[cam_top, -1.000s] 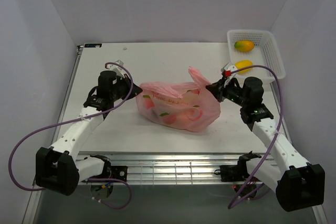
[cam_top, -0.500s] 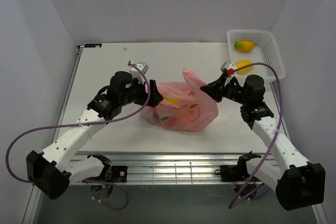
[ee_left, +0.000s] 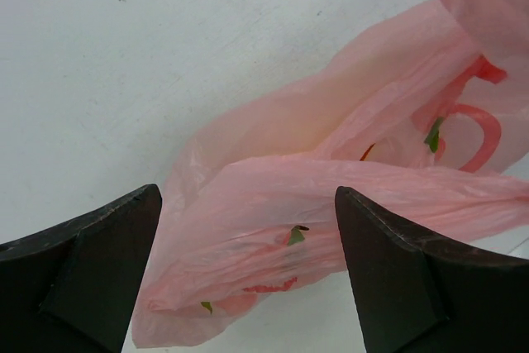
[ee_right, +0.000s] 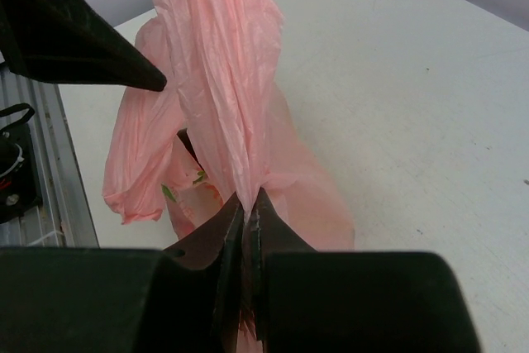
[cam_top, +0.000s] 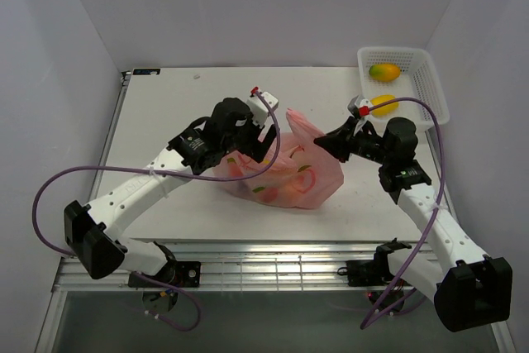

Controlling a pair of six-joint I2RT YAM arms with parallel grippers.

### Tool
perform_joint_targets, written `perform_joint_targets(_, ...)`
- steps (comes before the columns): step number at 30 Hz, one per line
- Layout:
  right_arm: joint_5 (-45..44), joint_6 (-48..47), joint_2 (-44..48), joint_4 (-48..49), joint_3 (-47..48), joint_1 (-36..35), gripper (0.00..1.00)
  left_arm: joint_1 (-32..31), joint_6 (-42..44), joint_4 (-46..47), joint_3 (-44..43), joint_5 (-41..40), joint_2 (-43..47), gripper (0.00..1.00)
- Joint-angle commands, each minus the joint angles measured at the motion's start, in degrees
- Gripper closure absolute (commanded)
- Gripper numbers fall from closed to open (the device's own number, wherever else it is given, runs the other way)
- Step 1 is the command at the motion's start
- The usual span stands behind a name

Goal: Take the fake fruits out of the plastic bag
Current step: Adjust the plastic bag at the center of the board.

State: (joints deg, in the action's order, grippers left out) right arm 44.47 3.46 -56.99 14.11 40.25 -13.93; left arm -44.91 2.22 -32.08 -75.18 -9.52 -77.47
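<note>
The pink plastic bag (cam_top: pixel 285 173) lies crumpled mid-table, printed with fruit motifs; what is inside shows only as vague shapes. My right gripper (cam_top: pixel 324 140) is shut on a gathered strip of the bag (ee_right: pixel 223 80) at its right side and holds it up taut. My left gripper (cam_top: pixel 266 140) hangs open over the bag's left top, with the wide-apart fingers (ee_left: pixel 91 279) either side of a loose fold of the bag (ee_left: pixel 273 229) and touching nothing. Two fake fruits sit in the basket: a yellow-green-red mango (cam_top: pixel 384 72) and a yellow one (cam_top: pixel 383 104).
A white lattice basket (cam_top: pixel 433 88) stands at the far right corner, just behind my right arm. Purple cables loop from both arms. Grey walls close in the table on the left, back and right. A slatted metal rail runs along the near edge.
My left gripper let go and opened wide, then swung right and forward until it was over the bag's top. The bag stayed about where it was. The right gripper kept its hold.
</note>
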Motion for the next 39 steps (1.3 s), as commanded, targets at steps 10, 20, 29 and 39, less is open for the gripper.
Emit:
perform_joint_targets(10,1.0,1.5,-1.8,-1.3,5.5,0.1,0.92,-0.8,11.5,-0.4,2.9,17.1,10.0,0.02)
perform_joint_targets(20,2.5,0.4,-3.6,-4.2,7.4,0.1,0.92,-2.2,9.0,-2.4,4.6,12.9,7.2,0.02)
perform_joint_targets(29,4.5,0.9,-3.8,-4.2,7.6,0.1,0.92,-9.5,12.1,0.2,4.7,-0.8,3.8,0.02)
perform_joint_targets(39,5.7,1.3,-1.8,-3.5,6.5,0.1,0.92,-13.3,17.1,3.3,5.4,-18.9,-1.7,0.02)
